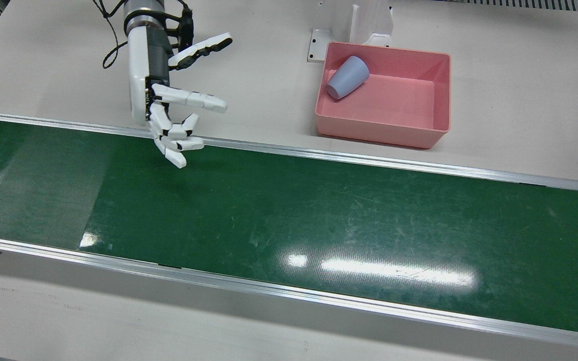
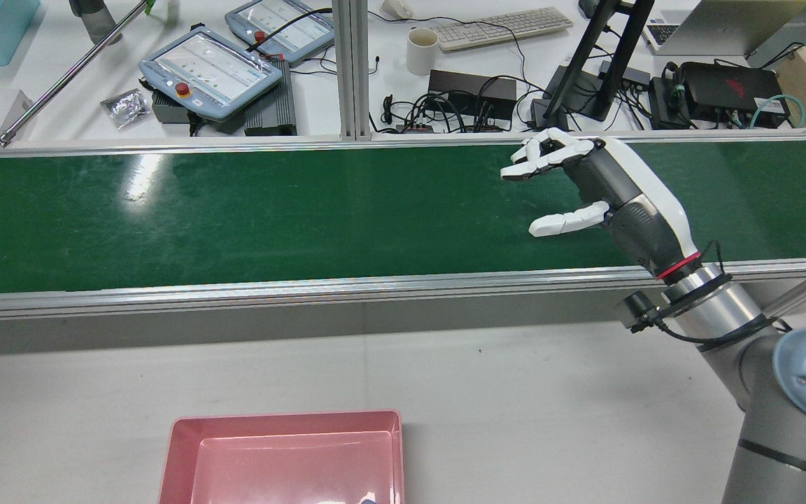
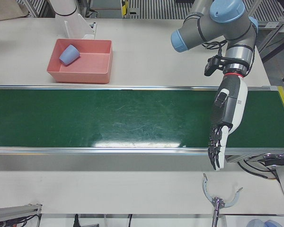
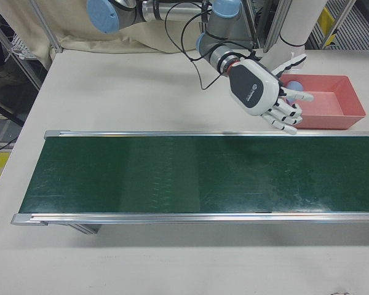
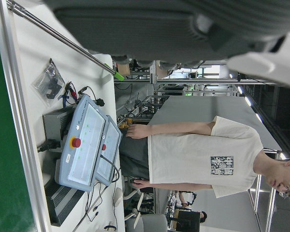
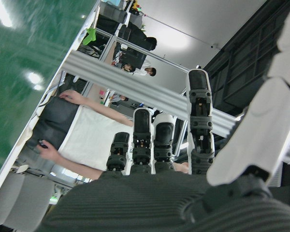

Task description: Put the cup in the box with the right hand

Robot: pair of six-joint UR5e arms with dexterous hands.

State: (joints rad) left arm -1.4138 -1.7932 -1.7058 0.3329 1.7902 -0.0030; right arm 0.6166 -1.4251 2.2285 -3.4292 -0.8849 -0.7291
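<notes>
Inside pink box (image 1: pixel 434 95), cup (image 1: pixel 347 76) on its side, mouth away from conveyor

Bright, even overhead light throughout, with soft, faint shadows. White glare streaks the green belt (image 1: pixel 319 215) at lower centre of the front view and upper left of the rear view. The right hand view's grey part at the very bottom is blurred.

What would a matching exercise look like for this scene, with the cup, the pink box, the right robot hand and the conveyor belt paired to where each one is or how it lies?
Column one:
1. cup
2. pink box
3. right robot hand
4. conveyor belt

Column two:
A. open, holding nothing, over the belt's edge
B. lying on its side in a corner of the box
C. green, running across the table between metal rails
D. on the white table beside the belt

Pairs: 1-B, 2-D, 3-A, 4-C
</notes>
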